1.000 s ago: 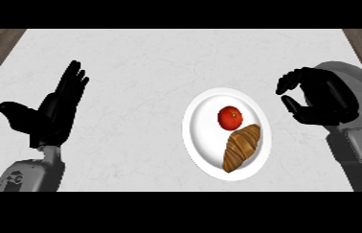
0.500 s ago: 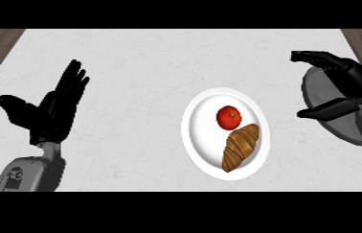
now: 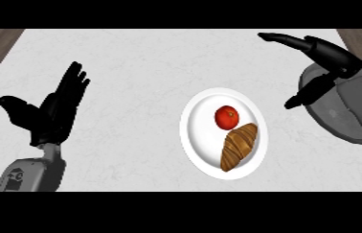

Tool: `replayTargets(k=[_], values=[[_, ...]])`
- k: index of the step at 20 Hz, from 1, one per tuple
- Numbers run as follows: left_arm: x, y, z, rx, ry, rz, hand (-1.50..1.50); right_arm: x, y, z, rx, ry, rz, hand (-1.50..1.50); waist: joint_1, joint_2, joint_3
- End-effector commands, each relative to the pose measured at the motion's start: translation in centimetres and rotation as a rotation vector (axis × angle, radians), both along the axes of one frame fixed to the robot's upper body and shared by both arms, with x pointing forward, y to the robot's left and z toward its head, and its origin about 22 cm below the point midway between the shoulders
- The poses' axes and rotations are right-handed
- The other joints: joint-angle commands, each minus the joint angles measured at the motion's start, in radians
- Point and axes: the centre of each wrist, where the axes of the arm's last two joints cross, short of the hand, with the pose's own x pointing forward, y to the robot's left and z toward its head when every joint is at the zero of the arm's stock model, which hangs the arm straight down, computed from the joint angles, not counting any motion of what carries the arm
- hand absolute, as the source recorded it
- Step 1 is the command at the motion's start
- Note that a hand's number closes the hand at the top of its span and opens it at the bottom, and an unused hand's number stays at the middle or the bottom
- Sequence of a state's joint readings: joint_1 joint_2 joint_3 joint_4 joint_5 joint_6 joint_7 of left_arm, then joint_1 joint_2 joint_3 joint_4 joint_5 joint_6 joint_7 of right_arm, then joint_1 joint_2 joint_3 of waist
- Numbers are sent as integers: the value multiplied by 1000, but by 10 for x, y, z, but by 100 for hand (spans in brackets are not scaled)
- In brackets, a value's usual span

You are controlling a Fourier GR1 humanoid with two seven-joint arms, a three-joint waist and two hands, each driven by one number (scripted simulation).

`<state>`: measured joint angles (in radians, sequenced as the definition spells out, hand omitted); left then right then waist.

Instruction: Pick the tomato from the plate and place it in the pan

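Note:
A red tomato [image 3: 227,117] lies on the upper part of a white plate [image 3: 200,131] in the middle of the counter, touching a brown croissant [image 3: 238,146] below it. A grey pan [image 3: 332,114] shows at the right edge, cut off by the view. My right hand [image 3: 325,52] is open above the pan's upper rim, fingers stretched to the left and thumb pointing down, well to the right of the tomato and apart from it. My left hand [image 3: 56,110] rests open at the far left, fingers up.
The counter [image 3: 141,74] is pale marbled white; brown corners show at its top left and top right. The croissant takes up the plate's lower half, right against the tomato.
My right hand has gone from curled to open and moved up over the pan. The left hand, tomato and plate have stayed in place.

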<state>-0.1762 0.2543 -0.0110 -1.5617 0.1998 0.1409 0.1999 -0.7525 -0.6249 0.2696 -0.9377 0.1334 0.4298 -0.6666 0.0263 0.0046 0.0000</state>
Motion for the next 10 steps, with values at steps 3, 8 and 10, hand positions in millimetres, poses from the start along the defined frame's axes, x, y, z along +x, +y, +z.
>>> replayTargets(k=[3,8,10], values=[[8,0,9,13,6,5,0,15,45,37,-270,-9,121,-150,-7,-2,-1],[0,5,5,-11,4,10,0,5,66,1,-528,76,233,-150,-5,-4,-1],[-10,8,2,-1,1,18,0,-2,59,-14,-545,81,255,-150,-10,-5,0]])
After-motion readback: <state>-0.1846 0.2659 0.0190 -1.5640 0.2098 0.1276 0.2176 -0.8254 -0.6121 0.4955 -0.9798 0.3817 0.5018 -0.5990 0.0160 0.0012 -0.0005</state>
